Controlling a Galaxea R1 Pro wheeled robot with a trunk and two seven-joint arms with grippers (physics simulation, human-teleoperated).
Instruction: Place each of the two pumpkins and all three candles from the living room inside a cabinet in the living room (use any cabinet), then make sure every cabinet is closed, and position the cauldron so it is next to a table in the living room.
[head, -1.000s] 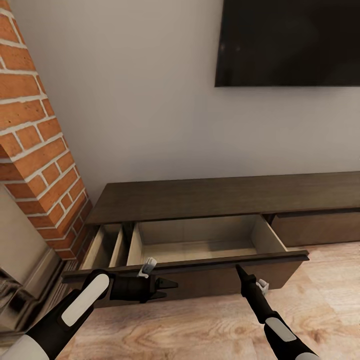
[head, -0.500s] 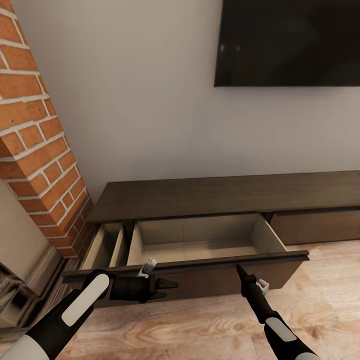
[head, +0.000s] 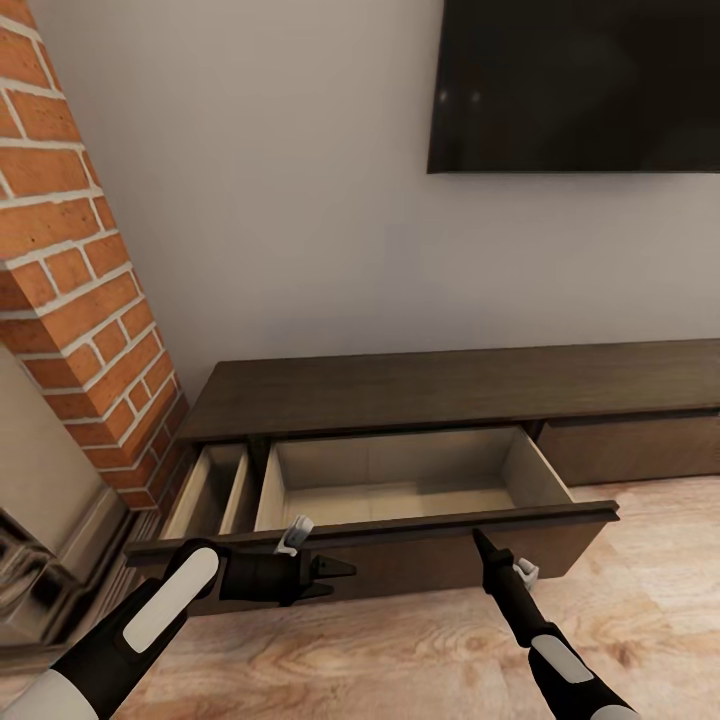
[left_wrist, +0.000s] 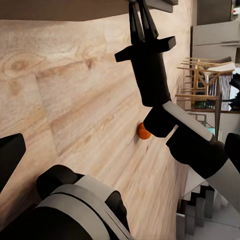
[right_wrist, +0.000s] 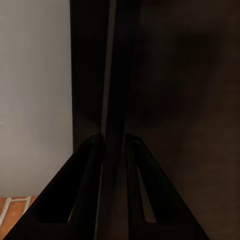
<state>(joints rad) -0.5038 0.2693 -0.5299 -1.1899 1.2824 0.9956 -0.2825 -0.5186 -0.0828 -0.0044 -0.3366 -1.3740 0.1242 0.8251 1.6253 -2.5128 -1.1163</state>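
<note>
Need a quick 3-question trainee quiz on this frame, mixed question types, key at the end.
1. True or false: the wide drawer of the cabinet is pulled out, and nothing shows inside it.
2. What is the right pincer closed on?
A. the drawer front
B. the TV on the wall
C. the brick column
3. Fill in: in the left wrist view, the orange pumpkin, partly hidden behind the right arm, lies on the wooden ____.

Key:
1. True
2. A
3. floor
</note>
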